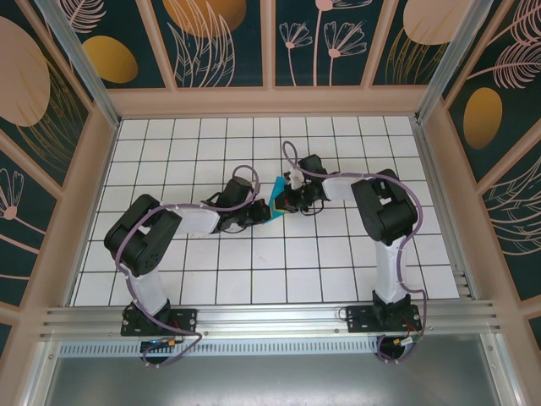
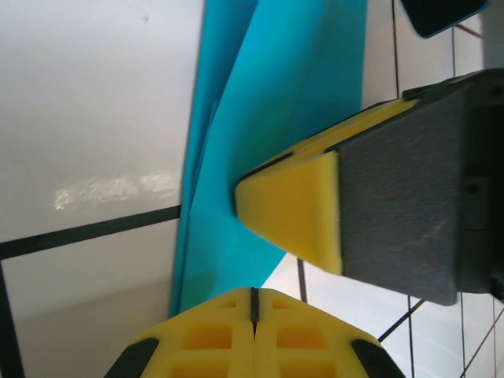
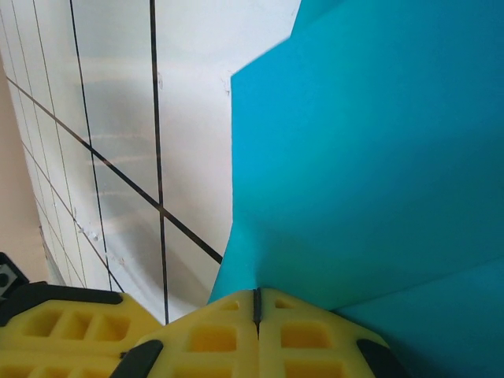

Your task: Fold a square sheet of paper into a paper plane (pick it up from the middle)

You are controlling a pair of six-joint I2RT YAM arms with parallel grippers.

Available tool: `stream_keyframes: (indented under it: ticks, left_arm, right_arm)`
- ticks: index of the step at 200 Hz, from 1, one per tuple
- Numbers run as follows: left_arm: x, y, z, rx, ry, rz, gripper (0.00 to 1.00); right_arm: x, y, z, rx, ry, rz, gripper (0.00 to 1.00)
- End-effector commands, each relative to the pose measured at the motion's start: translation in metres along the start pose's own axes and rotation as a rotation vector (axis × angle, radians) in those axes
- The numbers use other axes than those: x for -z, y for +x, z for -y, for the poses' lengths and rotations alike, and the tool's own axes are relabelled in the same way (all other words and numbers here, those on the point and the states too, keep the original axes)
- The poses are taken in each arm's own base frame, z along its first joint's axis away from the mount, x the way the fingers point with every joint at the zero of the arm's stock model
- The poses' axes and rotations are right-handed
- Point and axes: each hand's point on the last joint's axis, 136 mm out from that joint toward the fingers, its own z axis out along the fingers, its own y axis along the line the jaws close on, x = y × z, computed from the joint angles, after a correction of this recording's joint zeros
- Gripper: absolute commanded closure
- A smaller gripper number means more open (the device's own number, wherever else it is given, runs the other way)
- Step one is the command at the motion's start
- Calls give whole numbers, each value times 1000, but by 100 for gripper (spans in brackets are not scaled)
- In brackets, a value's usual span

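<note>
Left fingers (image 2: 209, 339): pressed together, pinching one end of the paper (image 2: 276, 94), probably to anchor it for creasing. Paper: one sheet, folded in layers, spanning between the two pairs of fingers over the bench (image 2: 79, 94). Right fingers (image 3: 307, 339): pressed together on the other end, probably to tension the fold.

We're looking into a purpose-built robot cell here, a lab test booth and nobody's living room. The table (image 1: 254, 279) is a white surface ruled in a black grid, boxed in by a pale wooden frame (image 1: 270, 101). Decorative wall panels (image 1: 220, 38) rise at the back and on both sides, dark teal with leaves, flowers and orange discs. Along the near edge runs an aluminium rail (image 1: 270, 317) — and there stand the bases of the cabled left arm (image 1: 144, 245) and right arm (image 1: 389, 220).
</note>
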Motion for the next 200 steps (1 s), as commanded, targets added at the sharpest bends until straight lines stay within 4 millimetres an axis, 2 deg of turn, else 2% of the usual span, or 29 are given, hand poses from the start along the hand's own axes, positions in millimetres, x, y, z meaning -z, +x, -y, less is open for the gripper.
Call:
stream_keyframes:
  ticks: [1,57,88,109,132,153,200]
  left_arm:
    - [-3,-3,-5,17,-38,-9,100]
    - [-14,15,-38,59,-151,-64,100]
    - [-13,22,-46,77,-176,-83,100]
    - [-13,25,-48,84,-185,-94,100]
    - [-13,26,-49,89,-187,-98,100]
    - [-13,28,-52,97,-199,-105,100]
    - [-11,48,-74,152,-273,-157,100]
  right_arm:
    - [-6,2,19,-28,73,-3,96]
    - [-1,-2,3,6,16,10,95]
    - [8,-9,-23,75,-40,40,93]
    - [4,-7,-27,83,-52,27,93]
    - [-3,-7,-20,63,-36,12,93]
    - [-7,-10,-2,25,40,18,95]
    - [2,-30,38,-80,121,76,95]
